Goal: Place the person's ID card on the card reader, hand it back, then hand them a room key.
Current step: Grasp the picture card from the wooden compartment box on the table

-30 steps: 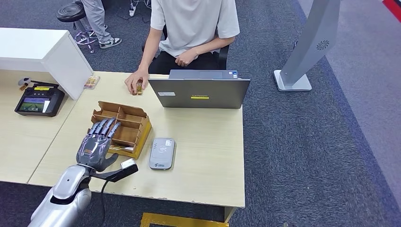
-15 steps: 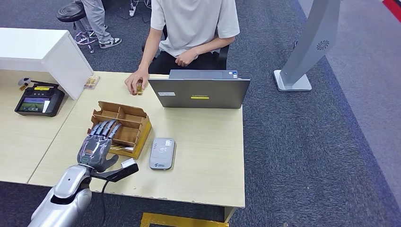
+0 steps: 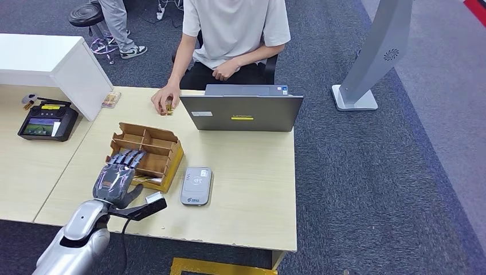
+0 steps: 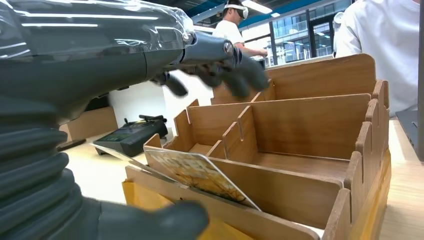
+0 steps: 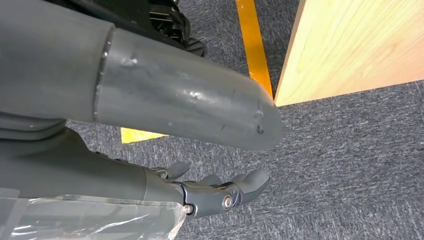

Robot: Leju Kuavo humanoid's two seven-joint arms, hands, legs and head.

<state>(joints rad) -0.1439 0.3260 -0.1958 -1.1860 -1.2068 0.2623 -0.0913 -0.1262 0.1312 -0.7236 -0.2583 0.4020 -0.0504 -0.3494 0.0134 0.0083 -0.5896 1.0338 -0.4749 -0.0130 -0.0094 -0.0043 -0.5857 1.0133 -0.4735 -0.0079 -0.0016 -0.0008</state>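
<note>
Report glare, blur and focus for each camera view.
Head view: even light, sharp, soft shadow beneath the left hand. Left wrist view: bright windows behind, glare streaks across the hand's cover, card crisp in the wooden organizer. Right wrist view: near thumb fills frame, carpet sharp.

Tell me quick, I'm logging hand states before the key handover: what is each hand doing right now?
Left hand: closing, holding nothing, fingers curling above the wooden organizer.
Right hand: holding nothing, hanging over the carpet; open.
</note>
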